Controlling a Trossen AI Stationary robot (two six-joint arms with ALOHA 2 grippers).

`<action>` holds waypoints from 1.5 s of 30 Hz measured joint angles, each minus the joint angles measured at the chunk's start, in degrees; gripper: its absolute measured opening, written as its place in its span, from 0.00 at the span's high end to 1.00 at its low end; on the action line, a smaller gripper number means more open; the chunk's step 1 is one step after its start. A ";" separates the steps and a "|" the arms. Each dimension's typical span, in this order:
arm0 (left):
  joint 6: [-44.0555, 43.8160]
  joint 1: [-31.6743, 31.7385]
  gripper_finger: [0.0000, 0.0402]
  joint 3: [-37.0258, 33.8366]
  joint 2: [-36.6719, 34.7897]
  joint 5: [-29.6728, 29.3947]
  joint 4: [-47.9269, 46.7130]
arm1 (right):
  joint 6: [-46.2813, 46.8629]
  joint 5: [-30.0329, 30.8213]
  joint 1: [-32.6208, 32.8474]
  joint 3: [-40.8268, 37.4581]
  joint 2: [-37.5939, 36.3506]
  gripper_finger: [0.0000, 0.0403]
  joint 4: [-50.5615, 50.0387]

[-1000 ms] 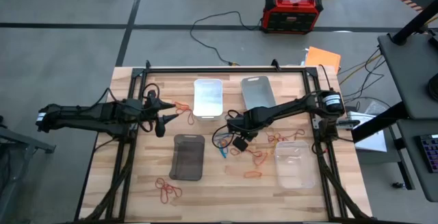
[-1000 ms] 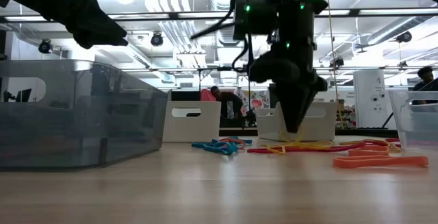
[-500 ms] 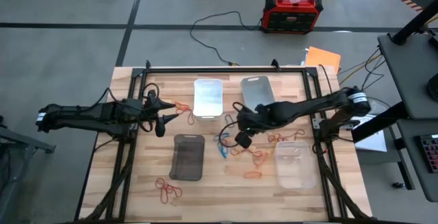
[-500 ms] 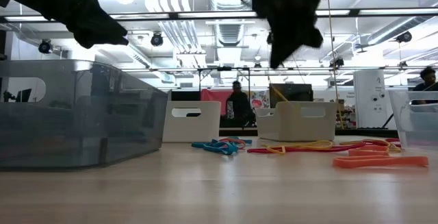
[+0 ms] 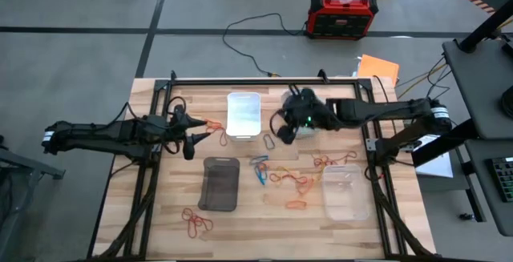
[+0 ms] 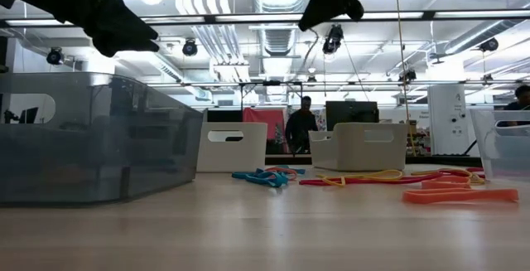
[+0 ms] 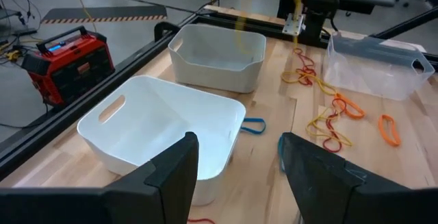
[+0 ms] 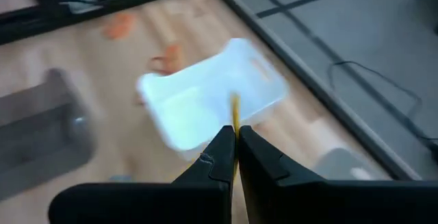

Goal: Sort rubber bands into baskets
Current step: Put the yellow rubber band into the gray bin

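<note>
My right gripper is raised above the table between the white basket and the light grey basket, shut on a yellowish-tan rubber band. My left gripper hovers open and empty left of the white basket, which shows in its wrist view. The dark smoky basket and the clear basket stand nearer the front. Loose bands lie flat on the wood: a mixed pile, blue ones, red ones and red-orange ones. My right gripper pinches the yellowish-tan band between its two shut fingers. A short length of the band sticks out past the fingertips. The band is lifted clear of the table, over the white basket in the wrist view.
A black frame runs along the table's far and side edges. A red-black box with cables sits on the floor beyond the table. An orange band lies near the clear basket. A person stands in the room behind.
My right gripper has risen from the mixed pile with the yellowish-tan band. It has gone toward the table's far edge, between the white and light grey baskets. The band has come clear of the table.
</note>
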 joint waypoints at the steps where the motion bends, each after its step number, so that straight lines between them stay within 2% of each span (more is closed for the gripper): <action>1: 0.00 0.00 0.52 0.00 0.15 -0.01 0.07 | -0.44 0.02 -1.34 0.00 0.00 0.98 -0.04; 10: 0.00 0.00 0.52 0.00 1.48 0.00 1.29 | -1.34 0.04 -12.22 0.03 1.11 0.98 -5.73; 16: 0.00 0.00 0.52 0.00 2.52 0.00 2.34 | -1.18 0.00 -15.87 0.03 3.54 0.98 -9.93; 36: 0.00 0.00 0.52 0.00 4.58 0.00 3.37 | 0.80 -0.13 -18.57 0.05 15.65 0.98 -18.01; 45: 0.02 0.00 0.52 0.00 4.60 0.00 3.34 | 1.56 -0.68 -18.93 0.05 18.31 0.98 -19.53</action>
